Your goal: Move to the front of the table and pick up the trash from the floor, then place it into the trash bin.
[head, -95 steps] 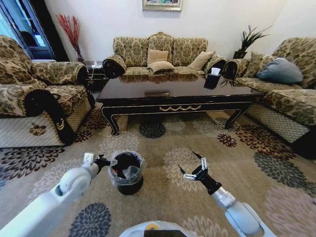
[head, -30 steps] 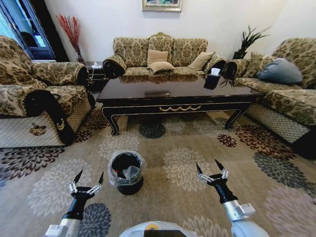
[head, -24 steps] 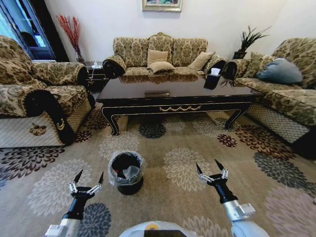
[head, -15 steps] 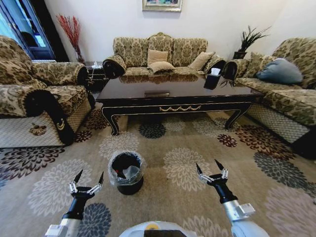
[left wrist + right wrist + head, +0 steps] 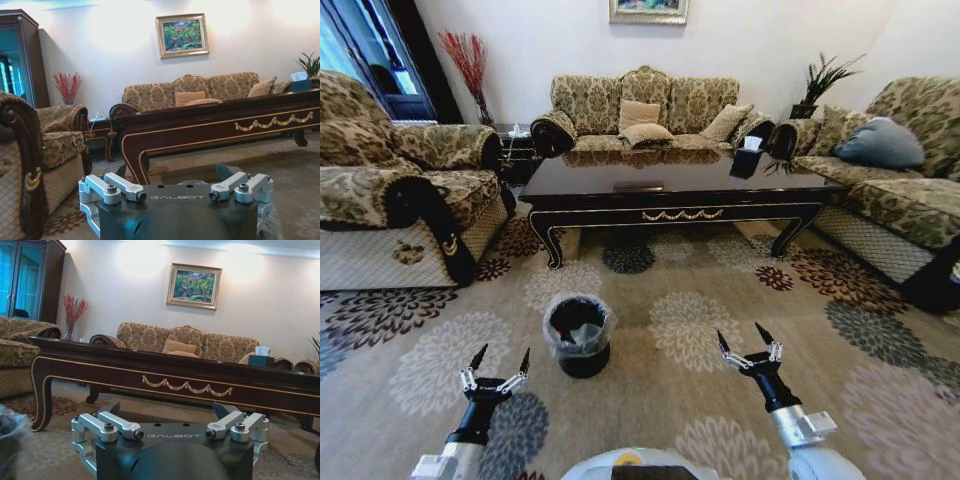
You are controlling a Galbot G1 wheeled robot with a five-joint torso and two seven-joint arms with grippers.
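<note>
The trash bin [image 5: 578,336] stands on the floor [image 5: 650,405] in front of the table [image 5: 670,188]. Something pale and crumpled lies inside it; I cannot tell whether it is trash or the bag's lining. No trash shows on the carpet. My left gripper [image 5: 503,352] hovers low, near and to the left of the bin, open and empty. My right gripper [image 5: 739,333] hovers to the bin's right, also open and empty. The table's apron [image 5: 210,131] fills the middle of the left wrist view, and the table [image 5: 150,374] is also in the right wrist view.
Patterned sofas ring the table: one on the left [image 5: 390,195], one behind [image 5: 645,110], one on the right [image 5: 910,190]. A tissue box [image 5: 752,148] sits on the table's far right. Open carpet lies between the bin and the table.
Since 3.2 s ago both arms drew back from the bin to low positions on either side of it. In the last half second the whole view shifted a little, so the camera moved.
</note>
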